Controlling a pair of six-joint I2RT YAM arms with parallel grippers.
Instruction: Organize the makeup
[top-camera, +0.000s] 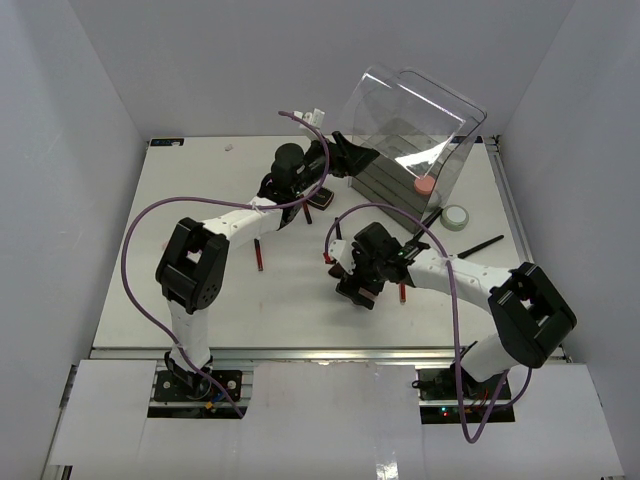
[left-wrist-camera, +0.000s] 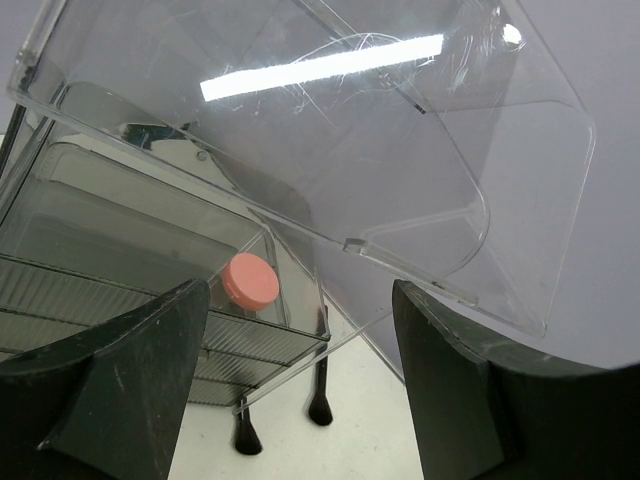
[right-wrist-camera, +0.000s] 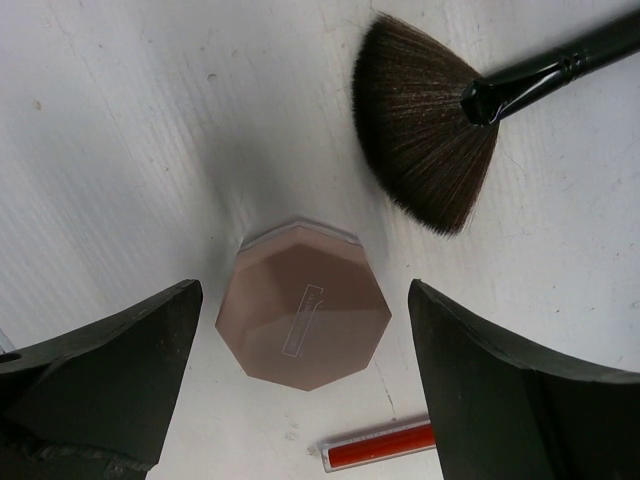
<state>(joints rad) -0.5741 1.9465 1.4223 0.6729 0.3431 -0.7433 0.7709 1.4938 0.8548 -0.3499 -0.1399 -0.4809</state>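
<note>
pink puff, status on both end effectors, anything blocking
Left end effector open, facing clear box lid. Right end effector open above pink puff, not gripped. Fan brush, red pencil beside it.

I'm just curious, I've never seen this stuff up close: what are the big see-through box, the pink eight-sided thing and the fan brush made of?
Clear drawer box: hard glossy plastic, probably; it mirrors the strip light and shows fine scratches. Pink octagonal container: likely moulded plastic, flat facets with a satin sheen. Fan brush: fine, matte dark bristles; glossy black handle, material unclear.
</note>
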